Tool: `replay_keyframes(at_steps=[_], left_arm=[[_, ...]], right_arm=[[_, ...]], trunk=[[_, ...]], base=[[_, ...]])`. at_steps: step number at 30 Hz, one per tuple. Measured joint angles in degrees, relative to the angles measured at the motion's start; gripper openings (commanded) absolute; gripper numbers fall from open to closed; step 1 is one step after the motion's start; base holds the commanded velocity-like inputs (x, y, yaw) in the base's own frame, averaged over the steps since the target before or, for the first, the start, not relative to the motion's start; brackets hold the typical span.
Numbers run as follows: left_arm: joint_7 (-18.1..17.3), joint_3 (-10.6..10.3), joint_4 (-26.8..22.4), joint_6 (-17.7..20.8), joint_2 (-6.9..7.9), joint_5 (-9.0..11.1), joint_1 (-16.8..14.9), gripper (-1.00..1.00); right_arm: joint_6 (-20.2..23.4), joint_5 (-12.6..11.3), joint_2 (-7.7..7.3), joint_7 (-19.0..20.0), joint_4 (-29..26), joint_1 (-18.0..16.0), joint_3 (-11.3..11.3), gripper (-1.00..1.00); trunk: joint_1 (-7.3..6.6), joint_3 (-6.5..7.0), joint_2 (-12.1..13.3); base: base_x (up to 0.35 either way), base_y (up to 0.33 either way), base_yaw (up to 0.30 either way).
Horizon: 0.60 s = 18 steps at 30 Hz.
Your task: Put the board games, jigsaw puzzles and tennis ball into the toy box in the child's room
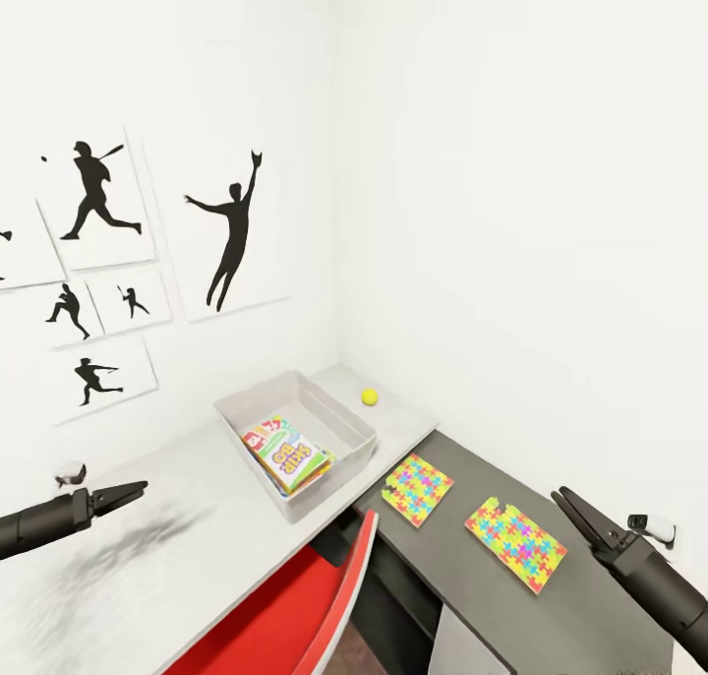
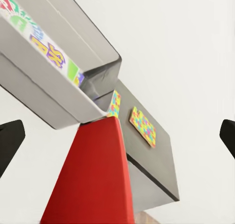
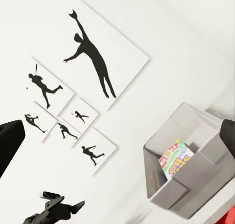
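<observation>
The pale grey toy box [image 1: 346, 421] [image 2: 46, 94] [image 3: 200, 182] stands on the table [image 1: 197, 547] near the corner. Board games [image 1: 288, 455] [image 2: 46, 45] [image 3: 177, 159] lie stacked inside it, a white-and-green one on top. The yellow tennis ball [image 1: 369, 396] rests behind the box. Two jigsaw puzzles [image 1: 417, 488] [image 1: 515, 543] [image 2: 143, 126] lie flat on the lower dark section. My left gripper [image 1: 138, 490] [image 2: 120, 136] hovers open over the table's left part. At the right, beyond the puzzles, my right gripper [image 1: 565, 504] [image 3: 122, 136] is open and empty. The bed is out of view.
A red chair [image 1: 295, 606] [image 2: 93, 180] is tucked under the table just in front of the toy box. Silhouette sports posters [image 1: 231, 232] [image 3: 93, 62] hang on the left wall. White walls close the corner behind the table.
</observation>
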Motion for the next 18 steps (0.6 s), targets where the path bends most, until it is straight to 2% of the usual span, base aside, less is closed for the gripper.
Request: replay_keyframes(at_steps=[9,18], left_arm=[[0.00,0.09,-0.04,1.07,0.12,0.03,-0.02,1.00],[0.00,0.09,-0.07,1.16,0.13,-0.07,-0.03,1.00]], right_arm=[[0.00,0.00,0.00,0.00,-0.01,-0.02,0.00,1.00],[0.00,0.00,0.00,0.00,-0.01,-0.03,0.00,1.00]], trunk=[[0.01,0.67,-0.06],[0.02,1.39,-0.07]], base=[[-0.005,0.000,-0.178],[-0.115,0.000,-0.185]])
